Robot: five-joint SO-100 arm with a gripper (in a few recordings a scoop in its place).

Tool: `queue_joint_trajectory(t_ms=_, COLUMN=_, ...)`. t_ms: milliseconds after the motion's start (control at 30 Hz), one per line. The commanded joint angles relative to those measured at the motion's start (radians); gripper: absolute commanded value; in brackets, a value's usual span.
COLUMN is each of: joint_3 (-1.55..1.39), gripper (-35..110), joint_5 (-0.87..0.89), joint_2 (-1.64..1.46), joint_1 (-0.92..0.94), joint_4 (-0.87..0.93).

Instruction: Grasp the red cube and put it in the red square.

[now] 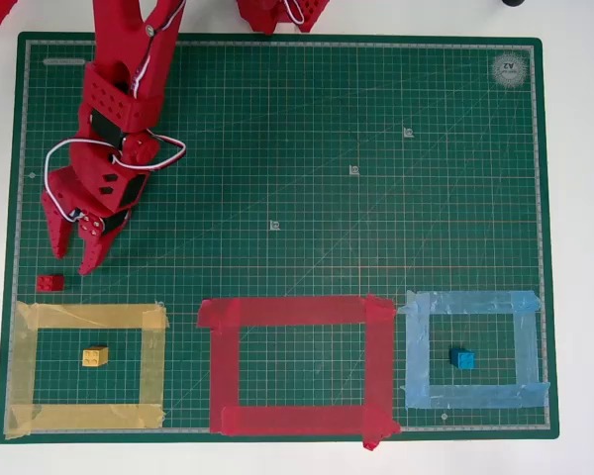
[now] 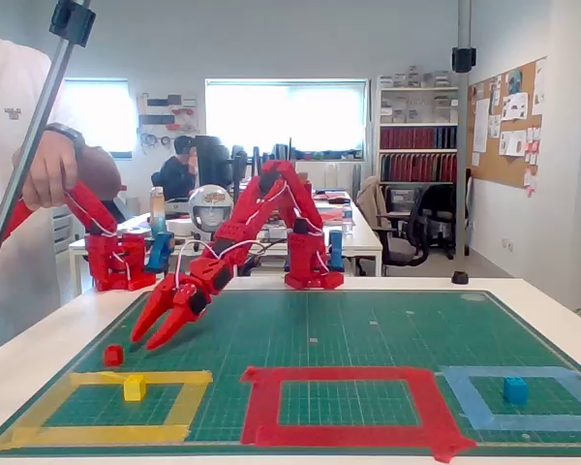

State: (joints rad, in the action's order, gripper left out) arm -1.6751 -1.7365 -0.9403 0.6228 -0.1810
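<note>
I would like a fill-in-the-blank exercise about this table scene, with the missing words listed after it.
1. The red cube lies on the green mat, just above the ____ tape outline in the overhead view.
2. The blue block sits inside the light ____ tape outline.
3. The red square has ____ block inside it.
4. The fingers of the hand are ____, with nothing between them.

Missing words: yellow; blue; no; open

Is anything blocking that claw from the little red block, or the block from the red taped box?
Nothing visible. The gripper hangs open just above the red cube, bare mat between. Toward the red square, the cube's path passes the yellow tape outline, which lies flat.
</note>
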Motion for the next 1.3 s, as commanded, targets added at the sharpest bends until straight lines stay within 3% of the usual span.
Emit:
queue_joint_trajectory(t_ms=0, joint_3=0.074, gripper=17, joint_5=-0.017, joint_2=-0.025, joint_1=-0.005, joint_4=-0.031)
queue_joint_trajectory(t_ms=267, joint_3=0.135, gripper=24, joint_5=-0.017, joint_2=0.02, joint_1=0.005, joint_4=-0.031)
queue_joint_trajectory(t_ms=1267, joint_3=0.314, gripper=24, joint_5=-0.009, joint_2=0.201, joint_1=0.057, joint_4=-0.025)
